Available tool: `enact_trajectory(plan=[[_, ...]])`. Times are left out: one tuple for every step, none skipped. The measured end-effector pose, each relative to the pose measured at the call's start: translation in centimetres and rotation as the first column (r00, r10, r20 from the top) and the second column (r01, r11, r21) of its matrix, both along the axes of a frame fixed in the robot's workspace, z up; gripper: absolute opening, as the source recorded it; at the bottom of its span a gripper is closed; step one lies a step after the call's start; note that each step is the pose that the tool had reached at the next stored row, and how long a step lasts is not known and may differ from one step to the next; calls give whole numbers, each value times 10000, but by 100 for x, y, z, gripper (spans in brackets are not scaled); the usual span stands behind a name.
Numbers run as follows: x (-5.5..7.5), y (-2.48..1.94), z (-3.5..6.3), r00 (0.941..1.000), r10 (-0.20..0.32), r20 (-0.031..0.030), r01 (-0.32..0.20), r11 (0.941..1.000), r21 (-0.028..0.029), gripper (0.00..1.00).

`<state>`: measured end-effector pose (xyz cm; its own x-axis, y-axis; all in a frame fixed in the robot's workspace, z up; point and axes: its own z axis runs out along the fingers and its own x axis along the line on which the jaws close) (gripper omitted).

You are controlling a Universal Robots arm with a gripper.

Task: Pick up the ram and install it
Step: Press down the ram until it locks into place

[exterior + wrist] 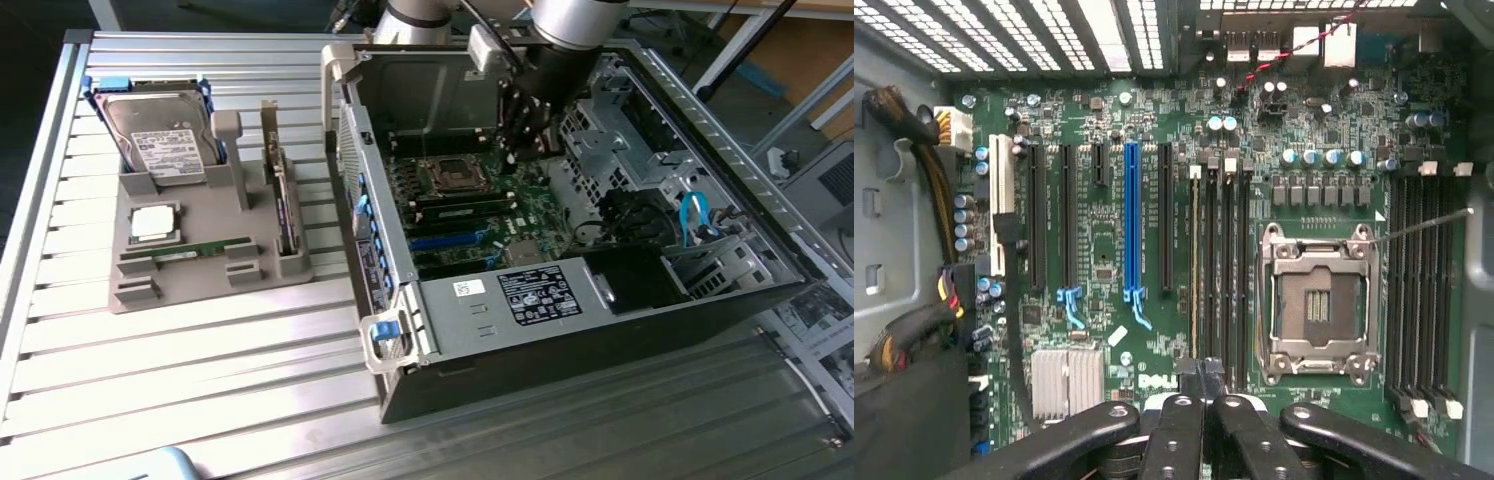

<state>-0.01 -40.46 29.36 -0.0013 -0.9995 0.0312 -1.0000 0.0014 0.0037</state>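
Observation:
The ram [1195, 265] shows as a thin pale edge standing in the memory slot beside the empty processor socket [1316, 303]. My gripper [1203, 400] is shut, its black fingers [1176, 430] pressed together just over the near end of that slot. Whether the tips touch the stick I cannot tell. In the exterior view the gripper [525, 140] hangs inside the open computer case [400, 330], low over the motherboard [467, 225] and close to the memory slots.
A grey holder [200, 285] sits on the slatted table at the exterior view's left. It carries a hard drive [158, 145], a square silver chip [154, 222], a green stick [187, 250] lying flat and a long card [280, 200] on edge. Case walls and cables surround the gripper.

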Motion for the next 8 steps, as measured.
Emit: enact_trajectory(plan=[[16, 0, 16, 10000, 1, -5, -1, 10000, 0, 11], [37, 0, 43, 10000, 1, -10, -1, 10000, 0, 11], [53, 0, 83, 10000, 0, -12, 0, 10000, 0, 11], [65, 0, 137, 10000, 0, -13, 0, 10000, 0, 11], [78, 0, 225, 10000, 0, -13, 0, 10000, 0, 11], [88, 0, 291, 10000, 0, -13, 0, 10000, 1, 11], [95, 0, 340, 10000, 0, -13, 0, 10000, 0, 11], [99, 0, 377, 10000, 0, -13, 0, 10000, 1, 11]])
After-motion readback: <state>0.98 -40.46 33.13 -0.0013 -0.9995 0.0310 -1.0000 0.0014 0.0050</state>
